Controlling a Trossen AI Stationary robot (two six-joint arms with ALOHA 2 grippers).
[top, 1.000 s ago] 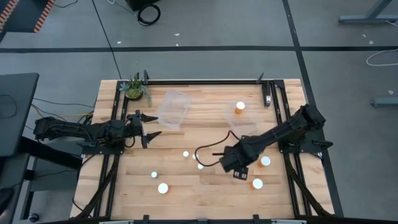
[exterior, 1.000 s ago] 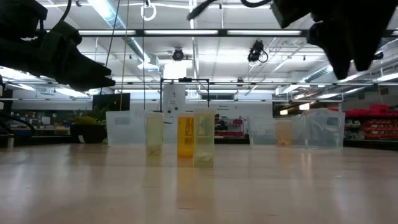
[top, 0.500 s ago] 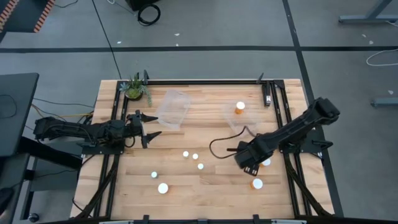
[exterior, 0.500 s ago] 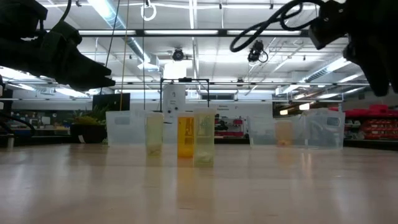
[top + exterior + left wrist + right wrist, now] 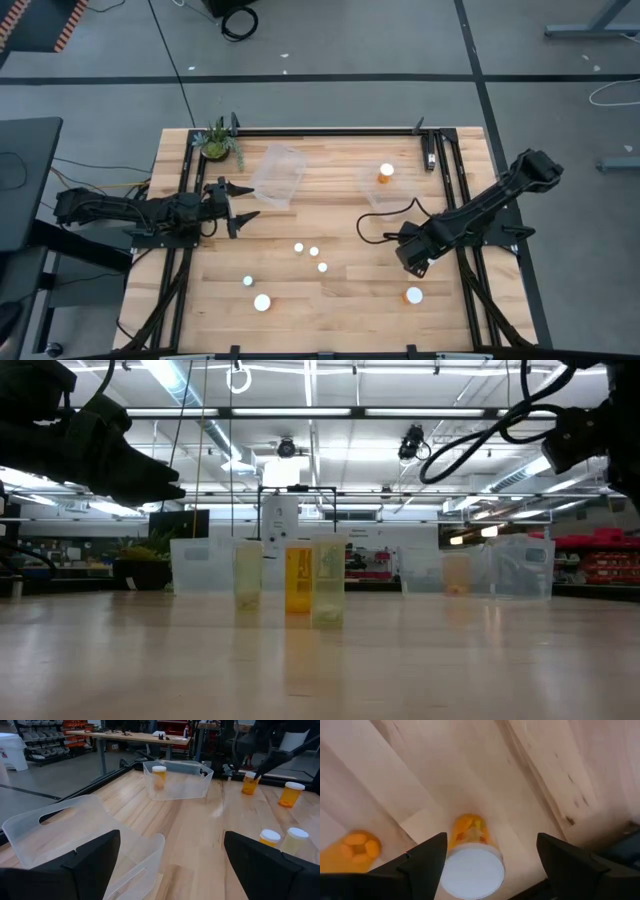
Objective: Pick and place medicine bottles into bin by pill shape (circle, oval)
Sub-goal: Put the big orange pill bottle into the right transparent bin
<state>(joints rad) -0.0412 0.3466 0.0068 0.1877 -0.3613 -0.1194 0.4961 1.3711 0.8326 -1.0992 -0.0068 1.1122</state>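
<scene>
Right gripper [image 5: 487, 852] has travelled across the surface [image 5: 340, 305] toward its own side over the last second, moving from beside the three small white-capped bottles [image 5: 313, 252] near the centre to a position directly over an orange bottle with a white cap [image 5: 471, 857]. In the right wrist view its fingers [image 5: 425, 862] stand wide apart on either side of that cap, not yet touching it, and a second orange shape with round tablets visible [image 5: 350, 852] lies just beside it. In the high view the arm hides this target bottle; another orange bottle [image 5: 412, 295] stands free nearby, toward the front edge. The shift indicates that the right arm has passed over the central bottles and selected one on its own side; the step in hand is judged to be the descent and closing on that cap, with no grasp made so far. Two further white-capped bottles [image 5: 256, 296] stand apart near the front. Left gripper [image 5: 240, 203] waits at the left edge with fingers spread, holding nothing, just beside the left clear bin [image 5: 277, 173], which appears empty in the left wrist view. Farther back, the right clear bin [image 5: 378, 190] already contains one orange bottle [image 5: 385, 174], so one placement is judged complete and seven remain. A small potted plant [image 5: 215, 140] sits at the far left corner.
</scene>
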